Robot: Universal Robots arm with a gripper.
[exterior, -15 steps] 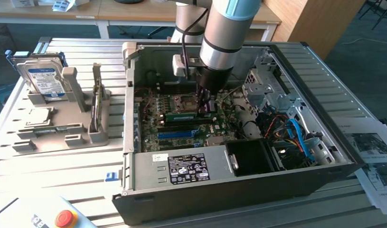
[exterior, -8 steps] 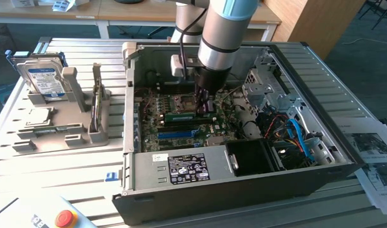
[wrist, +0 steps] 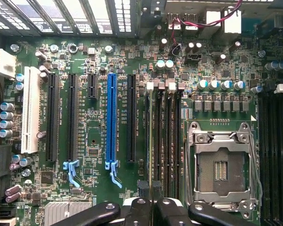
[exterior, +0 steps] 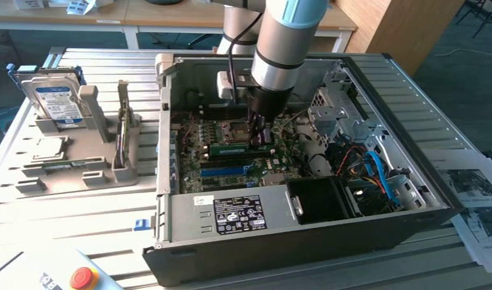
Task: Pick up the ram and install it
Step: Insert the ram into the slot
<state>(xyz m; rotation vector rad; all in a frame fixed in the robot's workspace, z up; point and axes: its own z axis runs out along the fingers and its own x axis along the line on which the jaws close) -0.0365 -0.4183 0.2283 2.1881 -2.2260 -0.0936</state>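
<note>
The ram [exterior: 229,145] is a narrow green stick standing on edge along the memory slots [wrist: 167,141] of the motherboard, inside the open computer case [exterior: 407,232]. My gripper [exterior: 262,139] reaches down into the case and is shut on the ram near one of its ends. In the wrist view the ram [wrist: 149,141] shows edge-on as a thin line running away from the gripper [wrist: 153,207], beside the black slots. Whether it is fully pressed into its slot I cannot tell.
The CPU socket [wrist: 221,165] lies next to the memory slots, and a long blue slot [wrist: 111,122] lies on their other side. On the exterior view's left a grey stand [exterior: 76,163] holds a hard drive [exterior: 57,103] and an upright thin board [exterior: 122,127]. Cables [exterior: 375,169] crowd the case's right.
</note>
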